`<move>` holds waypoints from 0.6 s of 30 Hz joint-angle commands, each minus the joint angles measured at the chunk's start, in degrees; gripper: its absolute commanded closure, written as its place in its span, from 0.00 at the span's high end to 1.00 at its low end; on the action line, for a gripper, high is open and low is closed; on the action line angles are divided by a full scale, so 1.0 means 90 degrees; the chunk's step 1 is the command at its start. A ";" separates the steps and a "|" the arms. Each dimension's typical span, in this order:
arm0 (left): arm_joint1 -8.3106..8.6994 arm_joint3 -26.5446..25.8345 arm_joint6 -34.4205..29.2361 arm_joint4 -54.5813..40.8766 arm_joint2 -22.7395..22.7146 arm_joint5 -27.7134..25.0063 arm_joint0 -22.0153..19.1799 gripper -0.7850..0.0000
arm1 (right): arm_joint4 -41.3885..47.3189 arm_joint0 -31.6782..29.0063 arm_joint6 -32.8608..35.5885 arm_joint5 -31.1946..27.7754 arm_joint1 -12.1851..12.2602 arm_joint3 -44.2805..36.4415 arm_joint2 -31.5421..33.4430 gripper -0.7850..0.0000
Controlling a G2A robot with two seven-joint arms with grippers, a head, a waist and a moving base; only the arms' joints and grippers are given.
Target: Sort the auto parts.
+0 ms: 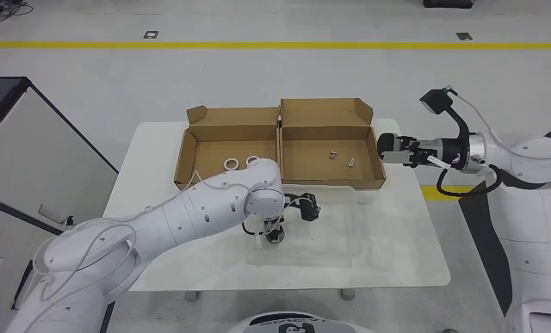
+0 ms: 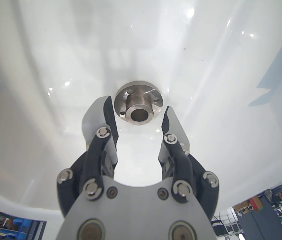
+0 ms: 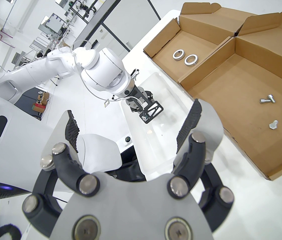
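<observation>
White worktop (image 1: 405, 247) carries a clear tray (image 1: 366, 247) on the robot's side and two open cardboard boxes behind it: the left box (image 1: 184, 157) has two rings (image 1: 241, 163) in it and the right box (image 1: 327, 109) has three bolts (image 1: 343, 157). A flanged hub (image 2: 137, 98) sits on the tray floor. The left end effector (image 2: 138, 104) hangs right over it, jaws spread wide enough to clear the flange on both sides and holding nothing. The right end effector (image 3: 133, 109) is also wide and empty, just off the outer edge of the right box.

Neither finger looks closer to the flange than the other. If one were, it would likely touch first on closing and shove the hub across the slick tray floor. A grip landing on the thin flange rim rather than the sleeve could also let the smooth metal tip or squirt out.

The hub rests flange down with its sleeve and bore pointing up at the wrist, so its axis stands upright. Being round, it favours no direction across the tray
</observation>
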 commanded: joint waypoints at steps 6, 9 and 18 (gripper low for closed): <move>0.0019 -0.0087 -0.0069 0.0075 0.0000 0.0069 0.0013 0.49 | 0.0000 0.0000 0.0000 0.0000 0.0000 0.0000 0.0000 1.00; 0.0013 -0.0095 -0.0140 0.0174 0.0000 0.0140 0.0054 0.49 | 0.0000 0.0000 0.0000 0.0000 0.0000 0.0000 0.0000 1.00; -0.0043 -0.0184 -0.0283 0.0362 0.0000 0.0283 0.0090 0.50 | 0.0000 0.0000 0.0000 0.0000 0.0000 0.0000 0.0000 1.00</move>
